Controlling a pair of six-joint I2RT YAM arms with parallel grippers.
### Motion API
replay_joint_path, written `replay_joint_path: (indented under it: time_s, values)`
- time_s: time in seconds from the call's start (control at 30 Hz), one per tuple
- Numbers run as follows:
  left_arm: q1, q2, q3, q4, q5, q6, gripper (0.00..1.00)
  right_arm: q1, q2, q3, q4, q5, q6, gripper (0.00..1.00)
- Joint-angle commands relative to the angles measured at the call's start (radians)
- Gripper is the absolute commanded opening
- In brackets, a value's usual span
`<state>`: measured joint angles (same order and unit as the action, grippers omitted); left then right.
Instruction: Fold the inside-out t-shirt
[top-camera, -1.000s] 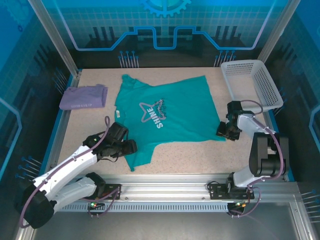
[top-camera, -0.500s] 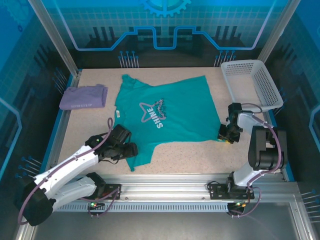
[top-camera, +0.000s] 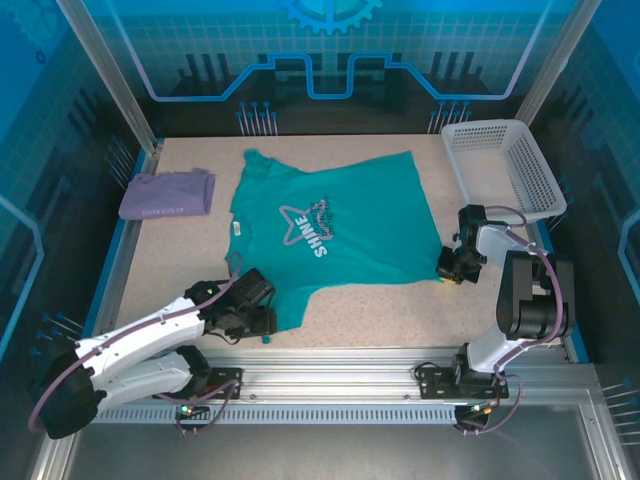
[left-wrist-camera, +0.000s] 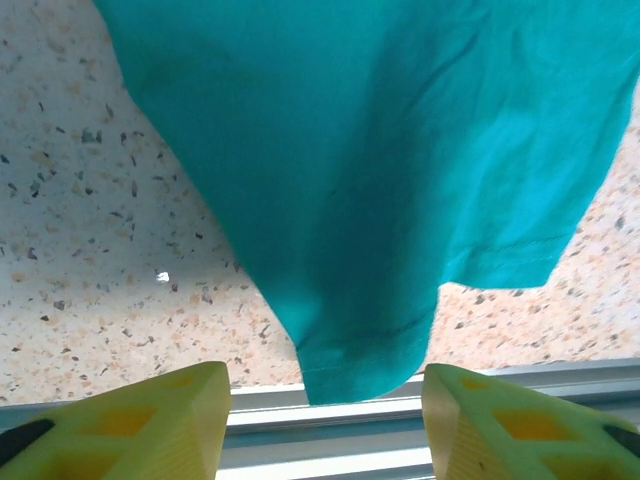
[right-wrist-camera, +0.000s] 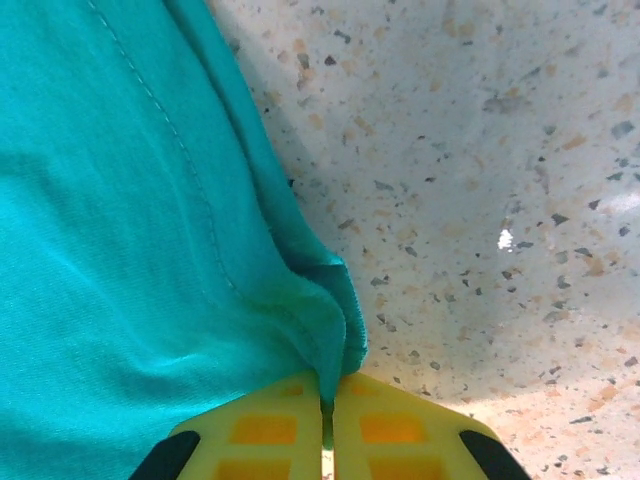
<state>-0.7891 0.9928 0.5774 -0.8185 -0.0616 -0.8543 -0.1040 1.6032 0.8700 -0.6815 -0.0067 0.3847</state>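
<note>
The teal t-shirt (top-camera: 330, 235) lies spread flat mid-table with a pale "SHINE" print facing up. My left gripper (top-camera: 262, 320) stands open at the shirt's near-left sleeve tip (left-wrist-camera: 360, 370), which lies between its yellow fingers (left-wrist-camera: 150, 420) without touching them. My right gripper (top-camera: 447, 266) is shut on the shirt's near-right hem corner (right-wrist-camera: 330, 320), the cloth pinched and bunched between its yellow fingertips (right-wrist-camera: 265, 425).
A folded lavender garment (top-camera: 167, 194) lies at the far left. A white mesh basket (top-camera: 505, 165) stands at the far right. The table's metal front rail (left-wrist-camera: 330, 410) runs just past the sleeve tip. Bare speckled tabletop (top-camera: 400, 310) lies in front of the shirt.
The right gripper has closed onto the hem corner. The left gripper has slid nearer to the sleeve tip, its jaws narrowing a little.
</note>
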Motion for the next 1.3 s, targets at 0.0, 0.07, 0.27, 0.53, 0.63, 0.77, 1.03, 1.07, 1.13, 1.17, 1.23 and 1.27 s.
replay_joint_path:
  time_s: [0.0,0.07,0.27,0.53,0.63,0.77,1.03,1.07,1.13,1.17,1.23,1.27]
  values:
    - [-0.04,-0.01,-0.034,0.006,0.045,-0.008,0.53,-0.002,0.008,0.004,0.005,-0.015,-0.012,0.09]
    - [-0.065,0.008,-0.045,0.04,0.059,0.001,0.53,-0.002,0.008,0.004,0.007,-0.017,-0.015,0.09]
    - [-0.084,0.107,-0.021,0.077,0.028,0.063,0.53,-0.001,-0.001,0.004,0.009,-0.024,-0.017,0.08]
    - [-0.107,0.206,0.001,0.089,-0.021,0.091,0.46,-0.004,-0.009,0.001,0.01,-0.028,-0.02,0.08]
    - [-0.107,0.218,0.004,0.102,-0.038,0.101,0.41,-0.003,-0.011,0.001,0.011,-0.03,-0.021,0.08]
    - [-0.107,0.24,0.016,0.11,-0.052,0.117,0.35,-0.004,-0.012,0.0,0.01,-0.032,-0.022,0.07]
    - [-0.107,0.234,0.033,0.071,-0.076,0.136,0.22,-0.004,-0.016,-0.001,0.011,-0.036,-0.024,0.06]
    - [-0.107,0.229,0.034,0.06,-0.08,0.136,0.21,-0.003,-0.016,0.001,0.01,-0.033,-0.023,0.06]
    - [-0.107,0.211,0.036,0.039,-0.084,0.132,0.16,-0.004,-0.023,-0.002,0.014,-0.028,-0.023,0.06]
    - [-0.107,0.198,0.036,0.026,-0.088,0.128,0.12,-0.003,-0.028,-0.005,0.016,-0.024,-0.022,0.06]
    - [-0.107,0.163,0.037,0.004,-0.096,0.119,0.05,-0.004,-0.043,-0.005,0.021,-0.016,-0.019,0.04]
    - [-0.107,0.143,0.042,-0.011,-0.105,0.114,0.01,-0.005,-0.055,-0.005,0.027,-0.016,-0.018,0.03]
